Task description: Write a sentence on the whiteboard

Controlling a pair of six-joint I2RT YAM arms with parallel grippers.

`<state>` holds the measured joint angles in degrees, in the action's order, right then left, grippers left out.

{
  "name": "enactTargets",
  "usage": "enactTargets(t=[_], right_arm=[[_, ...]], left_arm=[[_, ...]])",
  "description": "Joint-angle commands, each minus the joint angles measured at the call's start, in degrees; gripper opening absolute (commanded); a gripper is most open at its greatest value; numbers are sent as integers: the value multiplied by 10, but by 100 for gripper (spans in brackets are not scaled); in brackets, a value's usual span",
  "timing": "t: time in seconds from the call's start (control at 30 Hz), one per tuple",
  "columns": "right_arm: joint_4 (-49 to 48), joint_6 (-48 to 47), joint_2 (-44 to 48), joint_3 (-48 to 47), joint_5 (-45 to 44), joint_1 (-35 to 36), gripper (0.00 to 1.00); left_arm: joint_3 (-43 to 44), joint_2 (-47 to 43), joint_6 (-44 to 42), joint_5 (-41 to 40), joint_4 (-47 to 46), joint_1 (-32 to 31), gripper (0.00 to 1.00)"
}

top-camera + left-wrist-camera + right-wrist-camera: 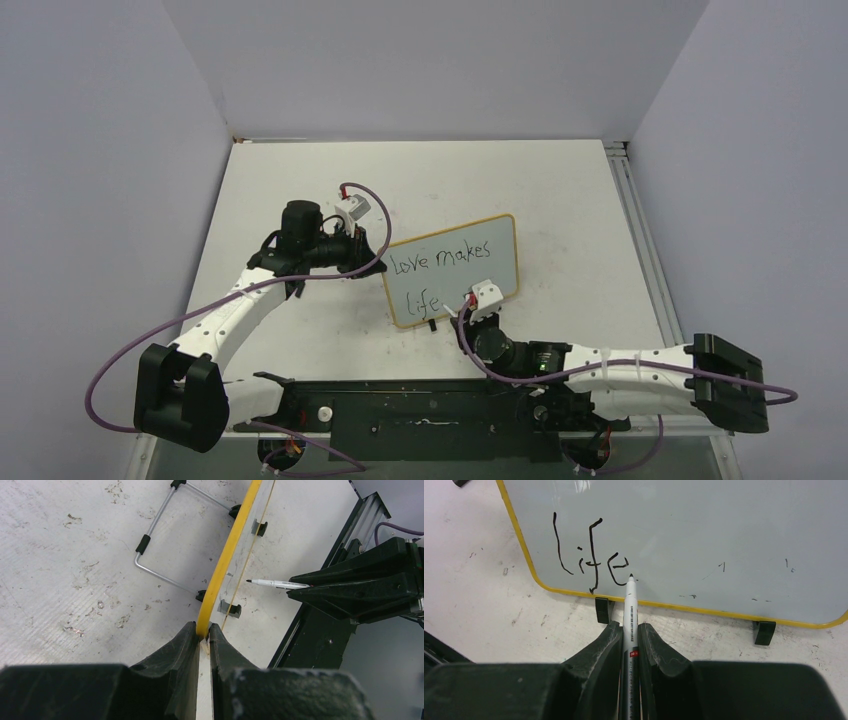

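While L gripper pinches whiteboard yellow edge | R gripper clamps marker, tip at "life" | sentence: 3 words, 2 lines

**Small whiteboard with a yellow rounded frame**
- Right wrist view: the upper part is cut off by the top edge and the right corner by the side edge. Of the black handwritten sentence, only "life" shows.
- The faint specks on the bare surface are too small to identify.
- Left wrist view: the board is seen edge-on, so the writing face is unreadable. The frame runs out past the top edge.
- Top view: the stretch after "life" is covered by the white wrist housing.

**Thin white marker pen with a black tip**
- The rear barrel shows between the fingers of the right gripper and runs out past the bottom edge of the right wrist view.
- The barrel print is too small to read.

**Grey bent-wire loop with black sleeves**
- Its ends pass out of sight behind the frame.
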<state>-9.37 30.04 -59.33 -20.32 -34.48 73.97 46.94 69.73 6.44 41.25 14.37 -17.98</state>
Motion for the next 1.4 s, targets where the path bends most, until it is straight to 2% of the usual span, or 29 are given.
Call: enactTargets(t=[0.0,0.6,1.07,1.37], right_arm=[[-14,-17,32,3,8,3,5],[54,-16,92,-4,-31,-8,5],[-12,-51,68,8,36,-79,5],[-20,-47,53,11,42,-83,5]], left_arm=[[18,-2,1,1,-2,-2,0],[21,-1,0,-8,4,-1,0],[19,-3,-1,-9,5,-1,0],[21,1,-1,-8,4,0,0]])
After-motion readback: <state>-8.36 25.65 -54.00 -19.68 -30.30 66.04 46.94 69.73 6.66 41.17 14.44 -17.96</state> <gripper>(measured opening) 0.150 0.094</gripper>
